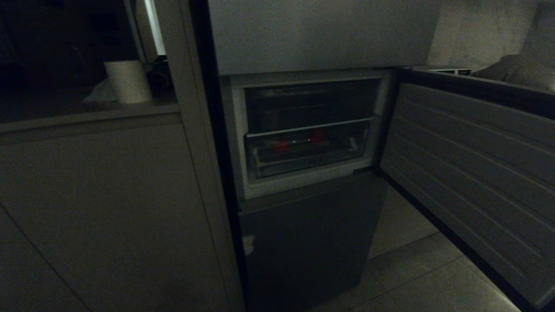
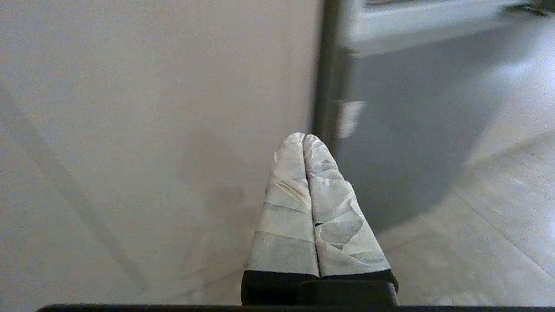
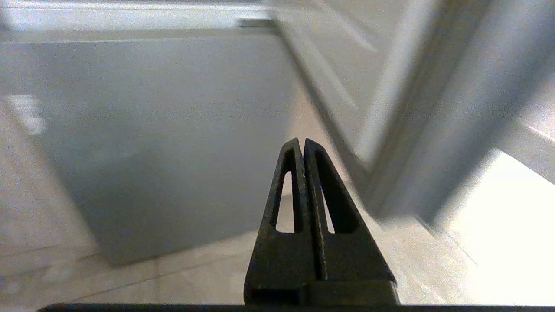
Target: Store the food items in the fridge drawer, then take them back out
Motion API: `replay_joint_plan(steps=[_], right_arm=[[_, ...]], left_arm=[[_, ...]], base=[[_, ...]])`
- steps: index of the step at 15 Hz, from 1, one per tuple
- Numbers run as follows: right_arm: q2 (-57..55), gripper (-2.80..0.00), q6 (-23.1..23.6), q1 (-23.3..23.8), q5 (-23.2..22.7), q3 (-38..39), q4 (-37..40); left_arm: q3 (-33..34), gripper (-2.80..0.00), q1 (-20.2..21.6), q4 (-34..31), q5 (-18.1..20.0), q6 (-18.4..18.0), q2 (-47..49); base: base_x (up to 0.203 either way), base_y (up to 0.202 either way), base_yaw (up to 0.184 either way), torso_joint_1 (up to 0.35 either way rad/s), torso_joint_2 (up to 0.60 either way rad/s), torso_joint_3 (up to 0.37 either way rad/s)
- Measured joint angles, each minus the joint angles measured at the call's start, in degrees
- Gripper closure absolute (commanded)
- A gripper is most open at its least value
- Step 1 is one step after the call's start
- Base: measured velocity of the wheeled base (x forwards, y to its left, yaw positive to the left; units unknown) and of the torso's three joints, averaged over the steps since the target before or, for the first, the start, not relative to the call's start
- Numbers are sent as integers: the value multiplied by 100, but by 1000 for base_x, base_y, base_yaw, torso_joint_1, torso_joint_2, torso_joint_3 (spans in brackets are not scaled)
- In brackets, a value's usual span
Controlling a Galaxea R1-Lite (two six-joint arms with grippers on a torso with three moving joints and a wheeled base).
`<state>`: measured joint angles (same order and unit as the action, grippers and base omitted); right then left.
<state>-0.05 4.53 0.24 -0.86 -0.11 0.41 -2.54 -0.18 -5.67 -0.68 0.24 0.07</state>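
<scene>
Clear, glossy plastic forms the fridge drawer [image 1: 303,158], a wide shallow bin with a shiny front lip that fills the lower part of the open compartment, under a darker bin [image 1: 310,104]. Two small, round, smooth red food items [image 1: 281,146] [image 1: 316,137] lie inside it, apart from each other. The fridge door [image 1: 472,173] stands swung wide; its inner face is pale and ribbed with long parallel ridges. Below the compartment the fridge's lower front [image 1: 312,242] is flat, dark and matt. Pale tiles with thin joints cover the floor [image 1: 416,268]. A smooth cabinet panel [image 1: 95,208] stands beside the fridge, and a white roll of paper [image 1: 126,81] stands on the counter [image 1: 86,115] above it.

Neither arm shows in the head view. The left hand [image 2: 304,138] is clenched, its two tape-wrapped, crinkled white fingers [image 2: 288,203] pressed together along their whole length, holding nothing. It points level; the cabinet panel and the fridge's dark edge lie ahead of it, untouched. The right hand [image 3: 301,142] is also clenched and empty: two black wedge-shaped fingers [image 3: 329,208] with long cut-out slots meet at the tips. The grey lower front of the fridge lies ahead of it and the open door to its side, neither touched. The drawer and the food items sit higher than both hands, outside both wrist views.
</scene>
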Motion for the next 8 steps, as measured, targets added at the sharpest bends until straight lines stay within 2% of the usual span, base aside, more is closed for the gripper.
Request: replay_joint_plan(steps=[4,8], right_arm=[[0,0,-60,0,15,1,2],[2,0,-328,2,67,6,-12]], left_arm=[[0,0,0,-2,2,-1,-2],[0,0,0,-2,2,0,-2]], base=[[2,-7,175,2,0,0],[3,-7,173,6,5,0]])
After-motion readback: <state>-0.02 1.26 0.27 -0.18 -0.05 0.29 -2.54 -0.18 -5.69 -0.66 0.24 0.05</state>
